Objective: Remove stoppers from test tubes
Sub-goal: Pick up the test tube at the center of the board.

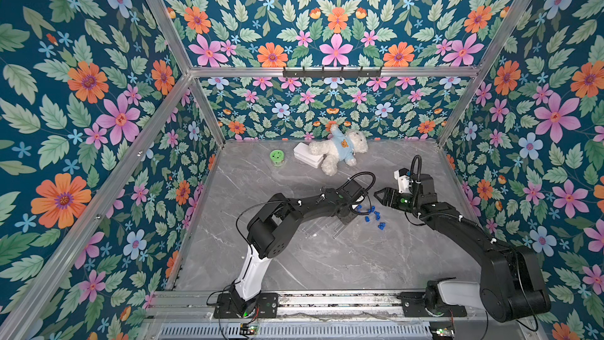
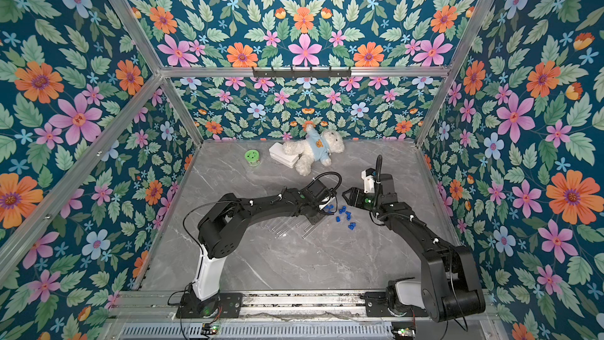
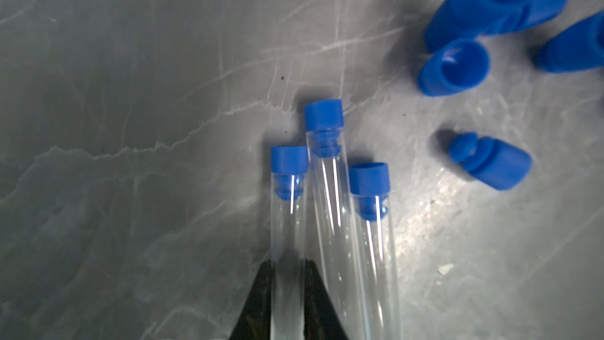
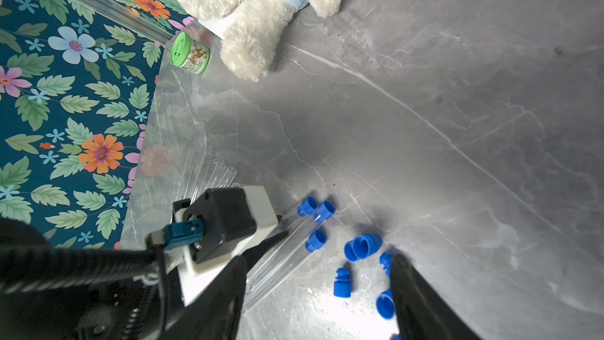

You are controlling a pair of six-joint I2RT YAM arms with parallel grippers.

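Observation:
In the left wrist view three clear test tubes lie side by side, each plugged with a blue stopper [image 3: 289, 158] [image 3: 323, 114] [image 3: 369, 176]. My left gripper [image 3: 287, 263] is shut on one outer test tube [image 3: 287, 224], a black finger on each side. Several loose stoppers [image 3: 490, 161] [image 1: 376, 215] lie on the marble just beyond. My right gripper [image 4: 318, 258] hovers open over those loose stoppers [image 4: 341, 284], holding nothing. In both top views the two grippers [image 1: 351, 210] [image 1: 376, 195] nearly face each other at mid-table.
Several unstoppered tubes [image 1: 313, 227] [image 4: 225, 171] lie under the left arm. A white teddy bear [image 1: 338, 150], a white box [image 1: 307, 155] and a green-lidded jar [image 1: 277, 156] sit at the back. Floral walls close in the marble table [image 1: 327, 256].

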